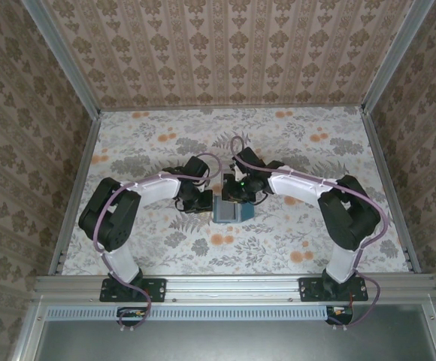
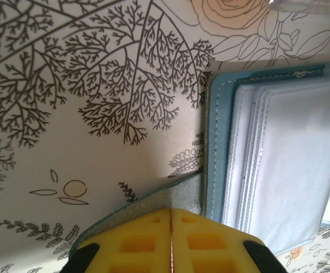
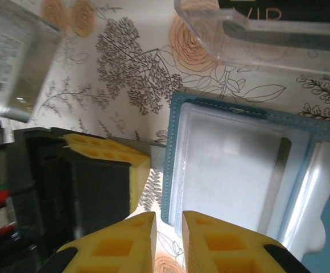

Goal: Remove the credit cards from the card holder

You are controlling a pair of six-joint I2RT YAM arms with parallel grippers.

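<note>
Two grid-moulded yellow foam pairs: left gripper [image 2: 171, 219] tight on stitched teal card holder [image 2: 216, 142] flap, right gripper [image 3: 169, 222] slightly agape, empty.

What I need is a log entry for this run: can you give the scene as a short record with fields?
card holder: open on the table, clear sleeves up
left pincer: shut on the holder's cover flap
right pincer: slightly apart at the holder's edge, nothing seen between
clear box: beyond the holder, not touching it
pale card: none seen outside the holder

Stitched matt teal card holder [image 2: 215, 142], glossy plastic sleeves [image 2: 301, 170]
</note>
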